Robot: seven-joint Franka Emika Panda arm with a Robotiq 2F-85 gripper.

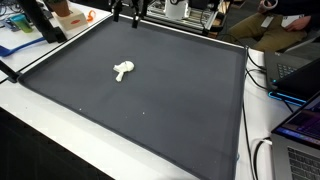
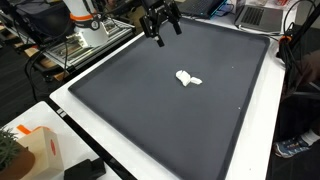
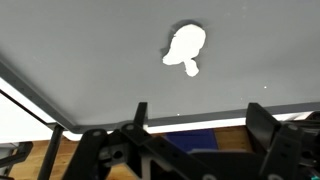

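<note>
A small white object (image 1: pixel 123 70) lies on the dark grey mat (image 1: pixel 160 100); it also shows in an exterior view (image 2: pixel 187 78) and in the wrist view (image 3: pixel 185 48). My gripper (image 1: pixel 127 14) hangs high above the mat's far edge, well away from the white object, and shows in an exterior view (image 2: pixel 160 22) too. In the wrist view its two black fingers (image 3: pixel 200 125) stand wide apart with nothing between them. The gripper is open and empty.
The mat covers a white table (image 2: pixel 90 125). An orange-and-white box (image 2: pixel 40 150) stands at one corner. Laptops (image 1: pixel 300 125) and cables lie beside the mat. A person (image 1: pixel 280 25) sits behind the table. Metal racks (image 2: pixel 85 45) stand near the robot base.
</note>
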